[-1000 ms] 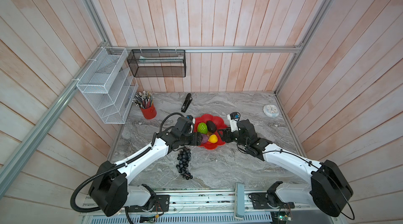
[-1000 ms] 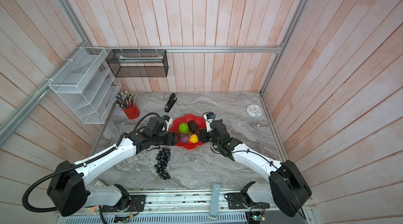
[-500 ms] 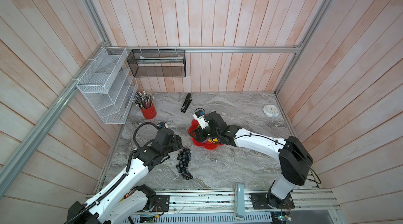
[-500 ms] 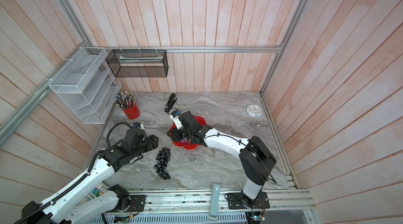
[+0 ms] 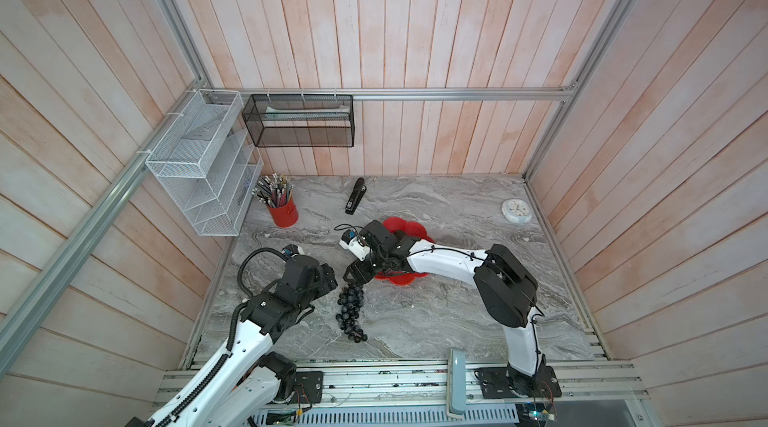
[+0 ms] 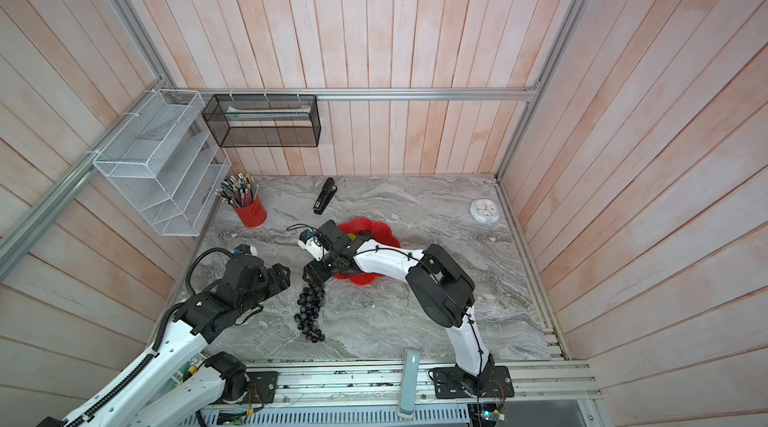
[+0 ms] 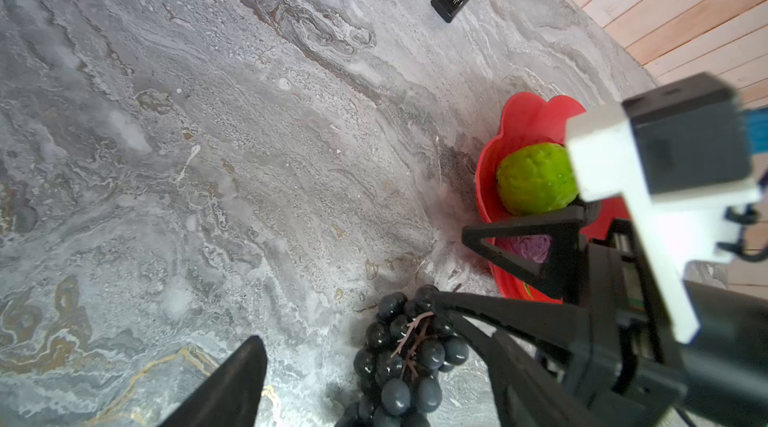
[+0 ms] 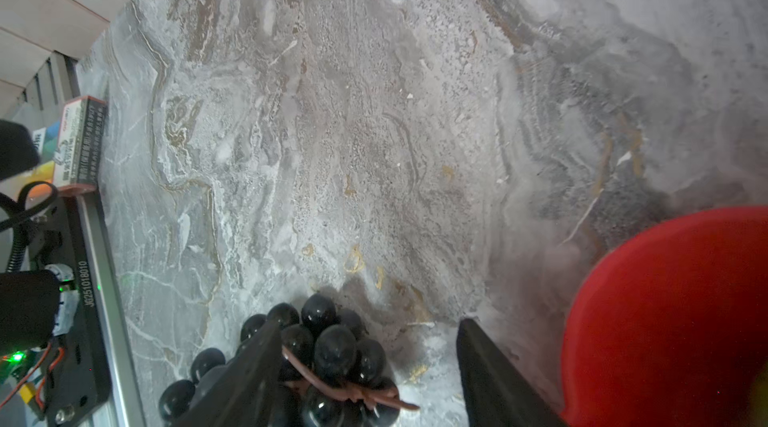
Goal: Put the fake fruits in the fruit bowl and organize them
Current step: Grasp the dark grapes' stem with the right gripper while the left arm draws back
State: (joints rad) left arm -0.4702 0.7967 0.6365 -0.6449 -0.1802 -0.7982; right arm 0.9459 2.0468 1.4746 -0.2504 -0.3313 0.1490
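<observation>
**Items, left to right:**

- Rack (image 5: 199, 163), white mesh: one, hanging on the left wall.
- Basket (image 5: 299, 121), black mesh: one, hanging on the back rail.
- Cup (image 5: 284, 213), red, full of pencils: one, standing near the back-left corner of the table (image 5: 436, 321).
- Left gripper (image 5: 329, 279): one, hovering just beside the top of the grapes. Its jaws are standing wide apart and gripping nothing.
- Grapes (image 5: 350, 312), dark bunch: one, lying on the table outside the bowl, just beside its near-left rim.
- Stapler (image 5: 355, 196), black: one, lying near the back wall.
- Right gripper (image 5: 354, 280): one, reaching across the bowl and straddling the stem end of the grapes. Its jaws are spread; one finger (image 8: 249, 362) is overlapping the berries, while the other is standing apart from them.
- Bowl (image 5: 409, 224), red, scalloped: one, sitting mid-table and partly hidden under the right arm.
- Fruits showing in the bowl in the left wrist view: two.
  - One green fruit (image 7: 536, 179).
  - One purple fruit (image 7: 530, 247), lying just beside it.
- Clock (image 5: 516, 211), white: one, lying at the far right.
</observation>
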